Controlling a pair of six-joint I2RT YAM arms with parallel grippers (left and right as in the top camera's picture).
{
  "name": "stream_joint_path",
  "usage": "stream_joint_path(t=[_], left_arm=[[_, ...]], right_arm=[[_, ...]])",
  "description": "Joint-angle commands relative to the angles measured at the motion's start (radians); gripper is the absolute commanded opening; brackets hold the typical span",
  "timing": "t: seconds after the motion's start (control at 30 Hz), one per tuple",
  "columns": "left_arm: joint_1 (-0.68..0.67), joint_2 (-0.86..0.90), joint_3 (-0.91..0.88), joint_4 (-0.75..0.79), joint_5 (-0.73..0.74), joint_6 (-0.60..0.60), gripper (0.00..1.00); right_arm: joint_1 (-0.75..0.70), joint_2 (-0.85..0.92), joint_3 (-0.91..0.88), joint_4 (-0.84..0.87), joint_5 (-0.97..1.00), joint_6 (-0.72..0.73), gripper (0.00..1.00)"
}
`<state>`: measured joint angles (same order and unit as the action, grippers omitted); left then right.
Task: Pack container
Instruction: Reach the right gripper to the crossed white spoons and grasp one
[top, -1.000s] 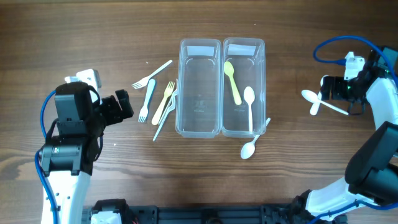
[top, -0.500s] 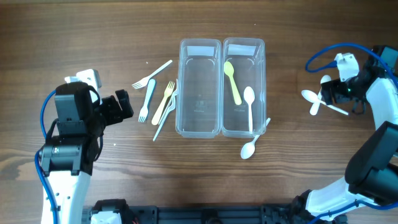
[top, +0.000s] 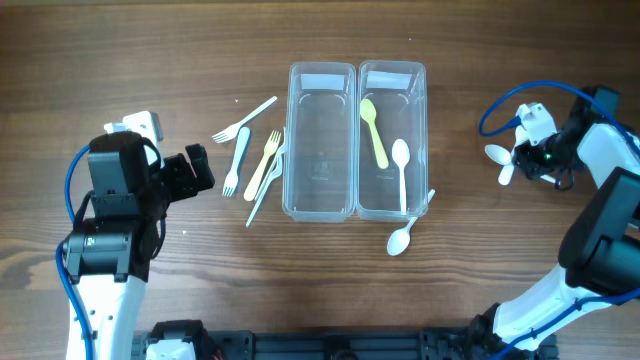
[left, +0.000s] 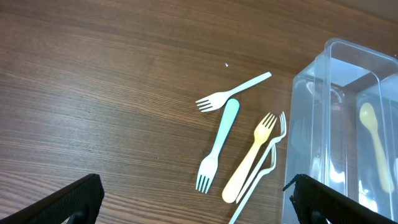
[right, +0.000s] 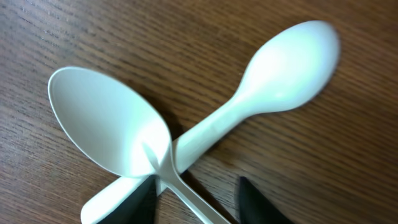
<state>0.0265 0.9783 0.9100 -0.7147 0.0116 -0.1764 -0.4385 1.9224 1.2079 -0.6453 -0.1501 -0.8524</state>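
Right gripper straddles the handles of two crossed white plastic spoons, jaws half-closed and not yet clamped, likely to pinch one.

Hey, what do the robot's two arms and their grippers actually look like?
Both arms combine black joint housings with white links. The left arm has a blue cable running along its side; the right arm has a blue cable loop near its wrist. The left gripper and right gripper have dark, flat fingers.
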Motion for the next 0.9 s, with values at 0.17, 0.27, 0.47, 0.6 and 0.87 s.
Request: stream_joint_path(t=[0.17, 0.27, 0.47, 0.6, 0.87], left_arm=[[0.005, 0.0, 0.021, 0.002, -0.01, 0.013, 1.0], [0.005, 0.0, 0.021, 0.002, -0.01, 0.013, 1.0], [0.005, 0.0, 0.021, 0.002, -0.01, 0.013, 1.0], [0.005, 0.0, 0.021, 0.002, -0.01, 0.013, 1.0], [0.005, 0.0, 0.021, 0.002, -0.01, 0.013, 1.0]], right_arm=[[0.002, 0.019, -0.006, -0.006, -0.024, -0.025, 0.47], [0.002, 0.027, -0.006, -0.006, -0.024, -0.025, 0.43], [0.002, 0.064, -0.006, -0.02, -0.031, -0.022, 0.35], [0.002, 0.081, -0.006, -0.029, -0.032, -0.008, 0.34], [0.003, 0.074, -0.003, -0.041, -0.035, 0.056, 0.15]])
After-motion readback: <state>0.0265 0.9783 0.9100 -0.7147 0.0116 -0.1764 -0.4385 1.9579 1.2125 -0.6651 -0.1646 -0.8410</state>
